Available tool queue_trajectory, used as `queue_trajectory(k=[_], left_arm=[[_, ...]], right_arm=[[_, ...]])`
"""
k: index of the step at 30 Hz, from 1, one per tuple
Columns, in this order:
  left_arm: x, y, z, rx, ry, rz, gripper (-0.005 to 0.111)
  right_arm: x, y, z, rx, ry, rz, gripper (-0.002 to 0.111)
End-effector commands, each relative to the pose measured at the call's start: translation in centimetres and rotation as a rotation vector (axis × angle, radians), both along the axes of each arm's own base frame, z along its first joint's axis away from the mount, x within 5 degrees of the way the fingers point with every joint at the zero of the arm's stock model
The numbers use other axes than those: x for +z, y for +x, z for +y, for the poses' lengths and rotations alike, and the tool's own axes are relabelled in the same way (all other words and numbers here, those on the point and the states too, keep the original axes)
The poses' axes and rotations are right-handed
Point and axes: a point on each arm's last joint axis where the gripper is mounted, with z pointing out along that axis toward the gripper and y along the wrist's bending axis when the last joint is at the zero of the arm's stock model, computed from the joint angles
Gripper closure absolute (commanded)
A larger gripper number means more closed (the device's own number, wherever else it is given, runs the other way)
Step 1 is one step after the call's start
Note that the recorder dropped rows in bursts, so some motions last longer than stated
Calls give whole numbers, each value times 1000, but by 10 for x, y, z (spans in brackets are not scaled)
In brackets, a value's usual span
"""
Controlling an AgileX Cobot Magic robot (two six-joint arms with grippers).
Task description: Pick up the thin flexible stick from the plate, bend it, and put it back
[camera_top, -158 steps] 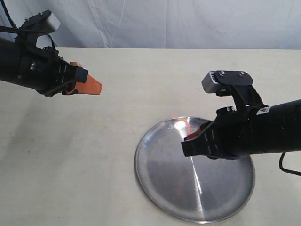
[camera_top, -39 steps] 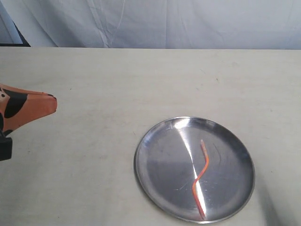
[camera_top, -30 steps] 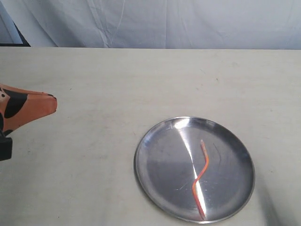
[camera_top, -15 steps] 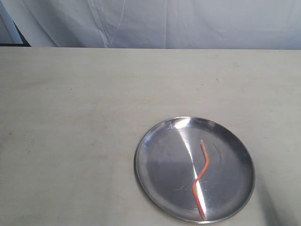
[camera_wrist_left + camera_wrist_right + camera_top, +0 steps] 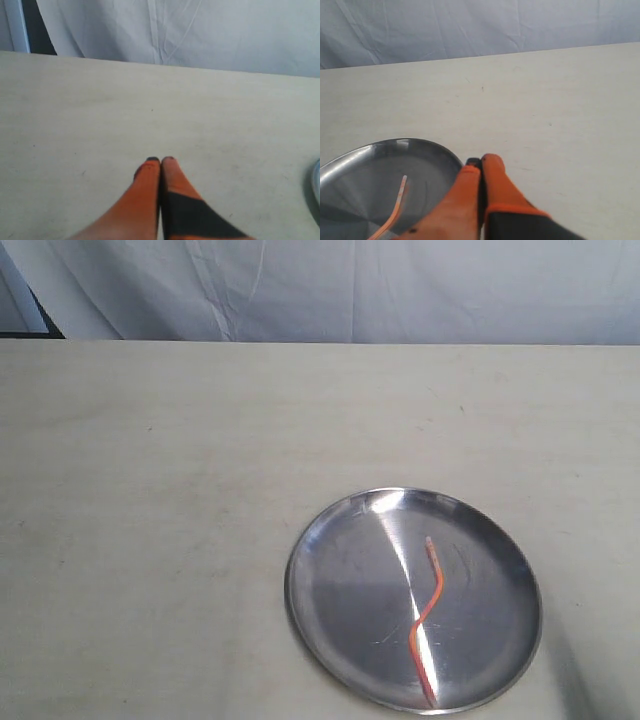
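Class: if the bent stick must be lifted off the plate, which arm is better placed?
Right: the right tool, shut, sits beside the plate holding the stick; the left tool is farther off.

Tapered orange left pincer (image 5: 160, 160), black patch; right pincer (image 5: 481, 161) alike

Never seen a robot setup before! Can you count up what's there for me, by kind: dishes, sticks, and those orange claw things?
plate, shiny metal: 1
stick, thin, orange, wavy, lying on the plate: 1
Orange claws: 2, the left gripper and the right gripper, both shut and empty
Total: 4
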Motion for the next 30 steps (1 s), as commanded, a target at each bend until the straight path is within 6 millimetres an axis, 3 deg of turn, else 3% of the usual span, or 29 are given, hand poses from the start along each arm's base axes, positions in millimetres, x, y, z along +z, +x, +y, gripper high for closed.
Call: queue_trajectory(k=[1, 4, 11, 30], left_arm=[[-18, 2, 1, 11, 0, 36, 107], [-29, 4, 1, 19, 3, 43, 107], [-15, 8, 5, 59, 24, -115, 107], [-16, 8, 5, 55, 28, -103, 107]], right_arm=[[-1, 0, 0, -6, 3, -5, 108], [-1, 0, 0, -6, 3, -5, 108], [-1, 0, 0, -6, 3, -5, 108], [-1, 0, 0, -6, 2, -2, 108]])
